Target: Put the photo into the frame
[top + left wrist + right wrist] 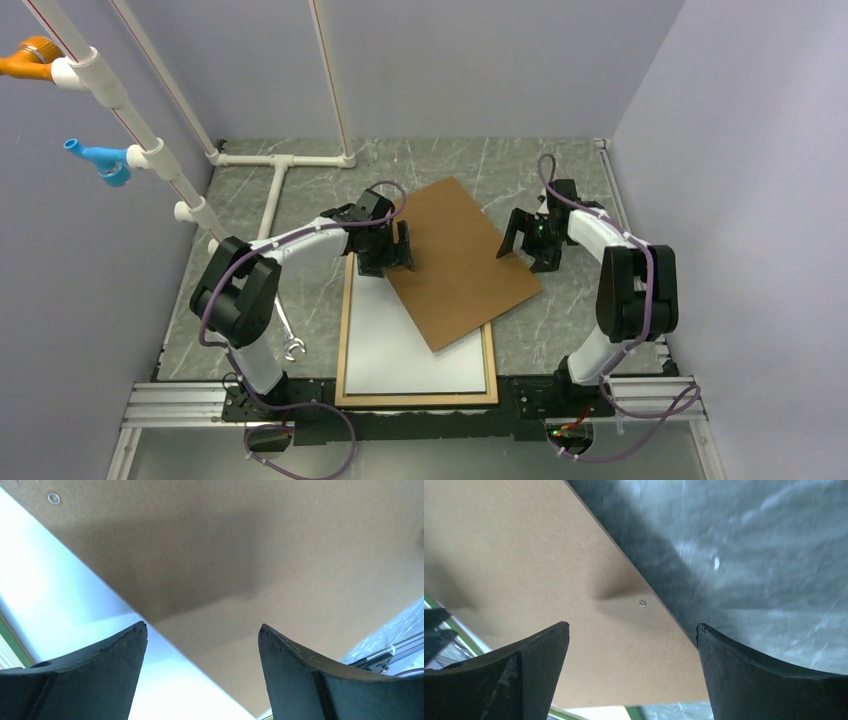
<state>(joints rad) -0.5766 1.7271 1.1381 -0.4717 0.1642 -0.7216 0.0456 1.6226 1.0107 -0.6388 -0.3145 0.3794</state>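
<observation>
The frame [415,399] lies flat on the worktop [570,330] at its near edge, between the two arm bases, with its light wood border facing up. The photo [400,345] lies inside it with its plain white side up and fills the opening. A brown board [455,260] lies askew over the frame's far right corner. It covers that part of the photo and reaches out over the worktop toward the far right.

The left hand [384,255] is at the far end of the frame, over the board's left edge. In its wrist view the hand [202,627] is spread with nothing between its fingers. Under it the board's [240,555] edge runs slantwise, the photo [60,600] is just to the left, and a strip of the frame's [10,640] green shows beyond that. Whether the tips touch the board cannot be told.

The right hand [528,245] is at the board's right edge, well apart from the photo. It [631,627] is also spread and holds nothing, straddling the line where the board [524,565] meets the worktop [749,555].

A wrench [290,340] lies just left of the frame.
</observation>
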